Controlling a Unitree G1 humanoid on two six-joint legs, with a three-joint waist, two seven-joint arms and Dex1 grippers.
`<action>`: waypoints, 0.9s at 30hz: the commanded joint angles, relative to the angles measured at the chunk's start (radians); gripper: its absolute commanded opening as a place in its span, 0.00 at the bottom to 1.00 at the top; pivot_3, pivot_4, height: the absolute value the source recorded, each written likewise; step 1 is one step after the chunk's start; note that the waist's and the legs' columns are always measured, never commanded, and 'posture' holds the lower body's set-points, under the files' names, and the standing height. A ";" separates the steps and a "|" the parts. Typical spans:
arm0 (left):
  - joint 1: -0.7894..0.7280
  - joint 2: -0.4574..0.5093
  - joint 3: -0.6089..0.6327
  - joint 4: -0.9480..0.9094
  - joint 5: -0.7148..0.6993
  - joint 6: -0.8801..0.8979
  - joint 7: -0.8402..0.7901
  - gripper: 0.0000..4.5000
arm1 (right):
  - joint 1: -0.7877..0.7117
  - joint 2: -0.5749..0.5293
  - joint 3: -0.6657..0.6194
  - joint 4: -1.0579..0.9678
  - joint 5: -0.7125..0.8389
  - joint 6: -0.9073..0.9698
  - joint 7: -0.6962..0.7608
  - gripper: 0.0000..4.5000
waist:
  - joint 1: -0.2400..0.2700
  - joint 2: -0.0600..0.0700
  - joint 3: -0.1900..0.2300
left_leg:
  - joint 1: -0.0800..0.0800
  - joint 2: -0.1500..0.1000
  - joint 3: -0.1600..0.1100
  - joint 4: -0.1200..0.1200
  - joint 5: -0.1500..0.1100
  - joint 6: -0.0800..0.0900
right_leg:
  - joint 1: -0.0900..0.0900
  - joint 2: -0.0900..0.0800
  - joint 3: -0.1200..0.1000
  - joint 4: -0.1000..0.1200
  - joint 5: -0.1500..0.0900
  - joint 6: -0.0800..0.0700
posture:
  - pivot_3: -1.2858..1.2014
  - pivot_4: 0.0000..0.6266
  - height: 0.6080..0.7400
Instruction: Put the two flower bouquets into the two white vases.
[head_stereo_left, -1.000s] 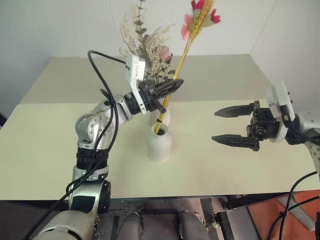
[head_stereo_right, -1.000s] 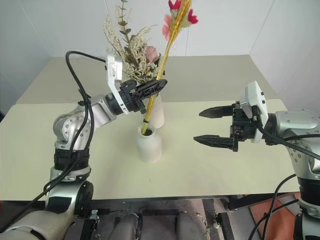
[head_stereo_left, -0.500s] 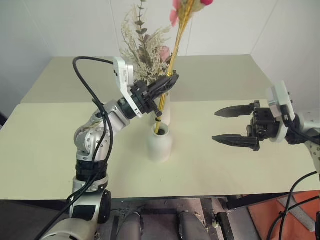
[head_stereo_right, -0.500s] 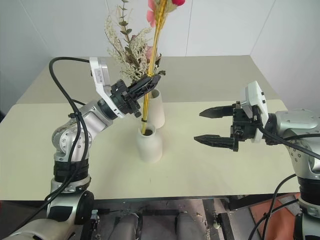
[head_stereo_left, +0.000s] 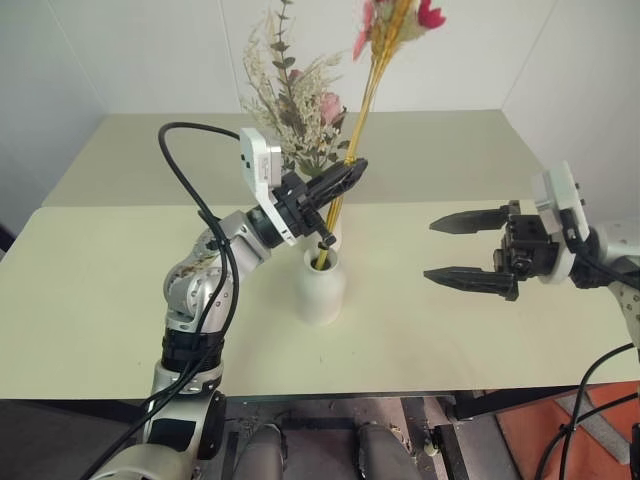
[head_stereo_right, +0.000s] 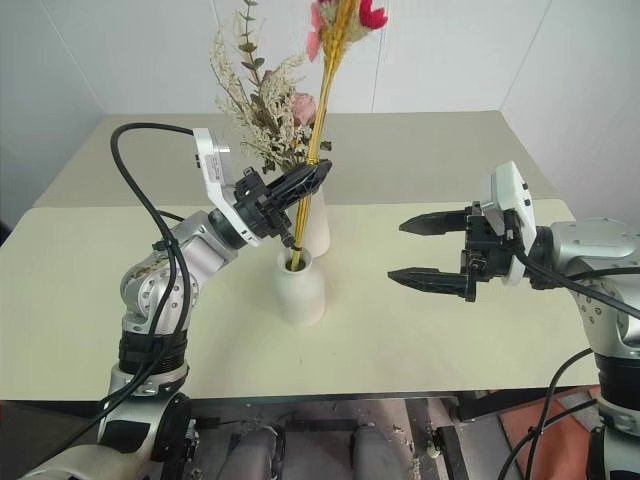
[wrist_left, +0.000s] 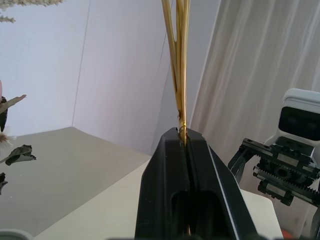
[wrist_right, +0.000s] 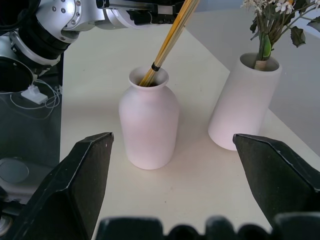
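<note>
So at this point the left gripper (head_stereo_left: 343, 178) was clamped tight on the yellow stalks of the slim bundle (head_stereo_left: 372, 75), and the stalk ends were already down inside the mouth of the short rounded vase (head_stereo_left: 320, 285). The bundle leaned away from upright, its red-pink blooms well above that vase. The bushy bouquet (head_stereo_left: 293, 100) was already sitting in the taller vase (head_stereo_right: 316, 222), just behind the short one, so I'd call the job mostly done.

My take on finishing it well: the neck of the short vase was narrow, so it made sense to lower the stalks straight along their own line until they bottomed out, then let go slowly. Dragging sideways risked tipping the short vase or nudging the taller one just behind it. After release, backing out away from the bushy sprigs would be the safe exit.

The right gripper (head_stereo_left: 468, 249) hung well to the side of the short vase with its fingers spread wide, holding nothing.

View differences: the right wrist view was the one that actually showed the stalks entering the short vase's mouth, with a dark band around them right at the rim. The left wrist view showed the fingers (wrist_left: 220, 185) pinched flat on the stalks, while the head views gave the lean and the blooms.
</note>
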 joint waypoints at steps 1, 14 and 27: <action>0.019 0.028 -0.013 -0.039 0.005 -0.010 -0.027 0.10 | -0.013 -0.005 -0.023 -0.025 0.011 -0.015 -0.001 1.00 | -0.001 0.000 0.000 | 0.000 0.000 0.000 0.000 0.000 0.000 | 0.000 0.000 0.000 0.000 0.000 0.000 | 0.52 0.24 1.00; 0.095 0.169 0.086 -0.135 -0.117 0.108 -0.015 0.99 | -0.016 -0.007 -0.011 -0.011 0.000 -0.020 0.012 1.00 | -0.002 0.000 0.000 | 0.001 0.000 0.000 0.000 0.000 0.000 | 0.001 0.000 0.000 -0.001 0.000 0.000 | 0.52 0.24 1.00; 0.276 0.772 0.323 -0.072 -0.204 0.222 -0.437 0.99 | -0.035 -0.002 0.020 0.044 -0.031 -0.029 0.034 1.00 | -0.006 0.000 0.000 | 0.004 0.001 0.001 -0.004 0.000 0.000 | 0.002 0.000 0.000 -0.002 -0.004 0.005 | 0.52 0.24 1.00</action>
